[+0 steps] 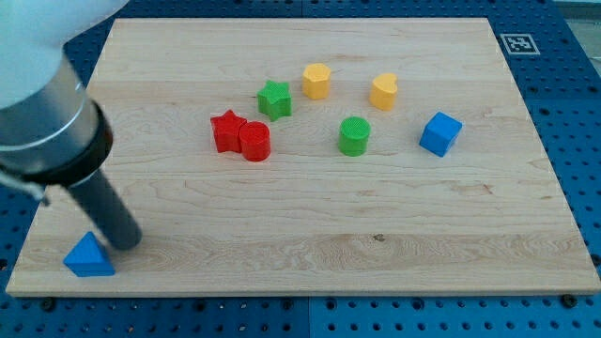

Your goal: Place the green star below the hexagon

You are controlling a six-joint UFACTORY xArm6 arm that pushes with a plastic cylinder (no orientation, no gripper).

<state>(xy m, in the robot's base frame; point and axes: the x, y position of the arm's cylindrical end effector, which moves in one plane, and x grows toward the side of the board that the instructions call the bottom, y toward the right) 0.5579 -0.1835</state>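
Eight blocks on the board (310, 282), one camera view only.

Camera view: green star (274, 99) sits toward the view's top, centre-left. Yellow hexagon (316, 81) is just beside it, up and to the view's right, small gap between them. So the star is to the hexagon's lower left, not below it. Task not done, by the look of it not started.

Other blocks: yellow heart (383, 90) further to the view's right, green cylinder (354, 136) below the gap between the two yellow blocks, blue cube (440, 133) on the view's right. Red star (226, 130) and red cylinder (254, 141) touch each other, down-left of the green star. Blue triangle (89, 255) in the view's bottom-left corner.

The tip (127, 242) is down at that corner, right beside the blue triangle, possibly touching it, can't tell. Well apart from the green star. No fingers on this rig, just a plain rod, so nothing to open or close, nothing gripped.

What's left, my read: the whole job. The rod has to cross the board, get to the star's upper-left side, and shove it down-right until it lies under the hexagon. The spot below the hexagon looks free; the green cylinder is near on its right, so overshoot could knock it. The red pair is close on the approach path too.
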